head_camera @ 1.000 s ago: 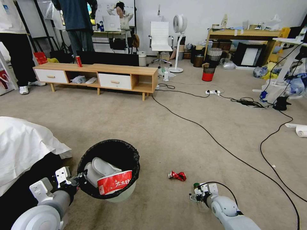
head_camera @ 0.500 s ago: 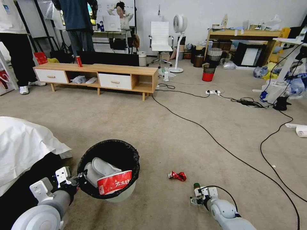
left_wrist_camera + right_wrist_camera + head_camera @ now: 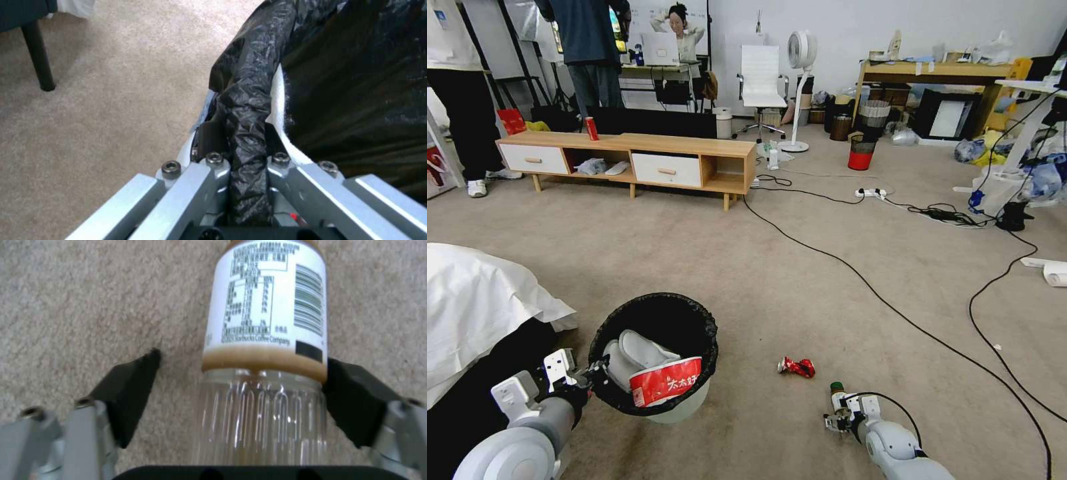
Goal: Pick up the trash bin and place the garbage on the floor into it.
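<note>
Nearest, the left gripper [image 3: 590,375] has its jaws clamped on the near rim of the trash bin [image 3: 690,403], pinching the black plastic bag [image 3: 249,110] folded over that rim. Inside the bin lie a red-and-white noodle cup [image 3: 665,381] and white tissue-like litter [image 3: 637,350]. At the lower right, the right gripper [image 3: 835,413] sits low over the floor [image 3: 800,287] with its jaws spread wide around a clear bottle [image 3: 262,373] lying on the carpet; one pad [image 3: 351,400] touches the brown band of the white label, the other pad [image 3: 133,386] stands apart from the glass. The green cap [image 3: 836,386] points away from the robot. Just beyond it, a crushed red drink can [image 3: 796,366] lies on the carpet between bin and bottle. Black cables [image 3: 854,273] cross the floor farther out. At the far side stands a low wooden TV bench [image 3: 627,160] carrying an upright red can [image 3: 590,128]
</note>
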Motion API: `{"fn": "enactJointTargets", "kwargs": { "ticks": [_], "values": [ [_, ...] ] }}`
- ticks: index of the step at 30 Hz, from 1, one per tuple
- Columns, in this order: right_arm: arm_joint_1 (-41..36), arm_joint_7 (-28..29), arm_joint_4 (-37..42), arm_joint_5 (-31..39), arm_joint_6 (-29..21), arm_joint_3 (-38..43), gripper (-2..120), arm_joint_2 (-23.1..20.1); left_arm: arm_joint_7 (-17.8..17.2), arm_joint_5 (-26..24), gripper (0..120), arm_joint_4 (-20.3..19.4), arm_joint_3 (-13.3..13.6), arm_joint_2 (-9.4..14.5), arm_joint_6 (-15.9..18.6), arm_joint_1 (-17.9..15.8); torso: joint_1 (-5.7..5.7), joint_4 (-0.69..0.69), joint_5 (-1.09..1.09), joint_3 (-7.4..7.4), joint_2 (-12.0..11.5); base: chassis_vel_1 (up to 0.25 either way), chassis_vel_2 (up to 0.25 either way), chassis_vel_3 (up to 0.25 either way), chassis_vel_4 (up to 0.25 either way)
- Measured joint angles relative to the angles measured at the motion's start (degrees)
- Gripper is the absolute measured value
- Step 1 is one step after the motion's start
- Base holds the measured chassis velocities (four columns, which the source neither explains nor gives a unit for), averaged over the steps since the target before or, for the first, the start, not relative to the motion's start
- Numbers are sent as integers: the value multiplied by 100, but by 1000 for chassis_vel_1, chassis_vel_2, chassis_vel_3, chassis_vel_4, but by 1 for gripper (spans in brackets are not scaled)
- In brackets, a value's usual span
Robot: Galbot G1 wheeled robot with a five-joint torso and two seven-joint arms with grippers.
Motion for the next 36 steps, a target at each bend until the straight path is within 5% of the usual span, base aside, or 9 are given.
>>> {"fn": "enactJointTargets", "kwargs": {
  "ticks": [15, 27, 36],
  "values": [
    [-35, 16, 465, 3, 54, 138, 32, -175, 1, 6, 3, -3, 11, 25, 0, -12, 0, 0, 1, 1, 0, 0, 0, 0, 0],
    [-140, 108, 1279, 25, 94, 252, 28, -247, -14, 2, 3, -18, 21, 18, 3, 27, 0, 1, 2, 1, 0, 0, 0, 0, 0],
    [-237, 312, 3077, 404, 379, 267, 28, -625, -111, -46, 3, -8, 35, 54, 78, 33, 0, 1, 0, 1, 0, 0, 0, 0, 0]
  ]
}}
